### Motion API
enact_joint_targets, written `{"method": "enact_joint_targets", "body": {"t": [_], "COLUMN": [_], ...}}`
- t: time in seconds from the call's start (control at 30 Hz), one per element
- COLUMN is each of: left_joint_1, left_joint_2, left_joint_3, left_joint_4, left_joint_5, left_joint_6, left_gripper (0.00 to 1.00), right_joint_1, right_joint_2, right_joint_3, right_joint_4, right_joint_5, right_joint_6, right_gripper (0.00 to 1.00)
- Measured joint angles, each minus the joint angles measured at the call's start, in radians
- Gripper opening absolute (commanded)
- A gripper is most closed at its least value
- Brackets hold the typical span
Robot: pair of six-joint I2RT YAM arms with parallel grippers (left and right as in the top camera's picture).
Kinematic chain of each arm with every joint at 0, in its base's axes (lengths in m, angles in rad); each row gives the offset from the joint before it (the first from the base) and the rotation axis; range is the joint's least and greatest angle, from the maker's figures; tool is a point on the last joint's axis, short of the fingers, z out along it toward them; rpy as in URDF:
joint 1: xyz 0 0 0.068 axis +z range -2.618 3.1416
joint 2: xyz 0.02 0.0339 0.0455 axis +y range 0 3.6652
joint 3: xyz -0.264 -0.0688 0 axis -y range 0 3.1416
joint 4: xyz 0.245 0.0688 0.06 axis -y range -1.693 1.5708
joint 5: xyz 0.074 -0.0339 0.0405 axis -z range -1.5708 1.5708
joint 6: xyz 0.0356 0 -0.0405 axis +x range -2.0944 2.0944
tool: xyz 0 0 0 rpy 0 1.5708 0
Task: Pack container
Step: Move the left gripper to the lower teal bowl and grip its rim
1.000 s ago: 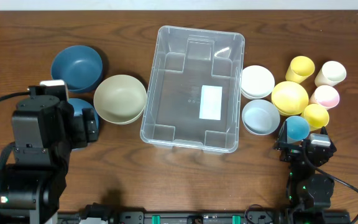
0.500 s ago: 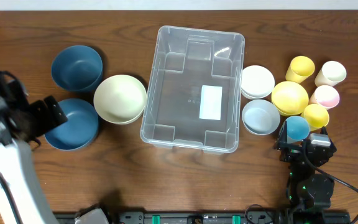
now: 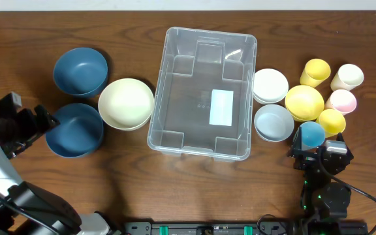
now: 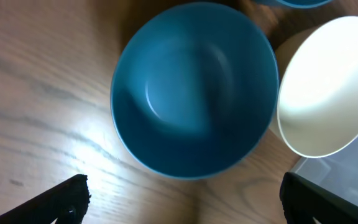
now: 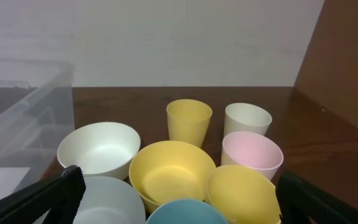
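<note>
1. Left wrist view: my left gripper [image 4: 188, 198] has its jaws spread wide with nothing between them. Only my two black fingertips [image 4: 70, 193] show, at the bottom corners.
2. Just beyond them the near blue bowl [image 4: 194, 87] sits upright on the table [image 4: 36, 93], with the cream bowl [image 4: 331, 87] close beside it.
3. From overhead, a second ago my left arm stood over that blue bowl and hid most of it. Now I am back at the table's left edge, and the bowl lies in full view.
4. My right gripper [image 5: 179, 199] is also wide open and holds nothing. It sits in the same spot as before, beside the cluster of cups [image 5: 246, 154].
5. The container [image 3: 187, 111] has not moved. It lies mid-table between the cream bowl and the white bowl [image 3: 270, 85], its white label [image 3: 221, 108] on the base.
</note>
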Motion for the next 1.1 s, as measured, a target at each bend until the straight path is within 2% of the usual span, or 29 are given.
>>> {"method": "enact_joint_targets", "body": {"t": [0.23,0.73,1.1], "left_joint_1": [0.000,0.000,0.000], "left_joint_2": [0.065,0.259,0.353], "left_joint_3": [-0.032,-0.040,-0.040], "left_joint_4": [0.042,0.107,0.132], "left_joint_5": [-0.047,-0.066,-0.070], "left_joint_6": [0.040,0.047,0.048], "left_gripper": [0.98,0.99,0.57], "right_joint_1": [0.000,0.000,0.000], "right_joint_2": [0.000,0.000,0.000], "right_joint_3": [0.000,0.000,0.000], "right_joint_4": [0.000,0.000,0.000], "right_joint_5": [0.000,0.000,0.000], "right_joint_6": [0.000,0.000,0.000], "right_gripper": [0.99,0.99,0.99]}}
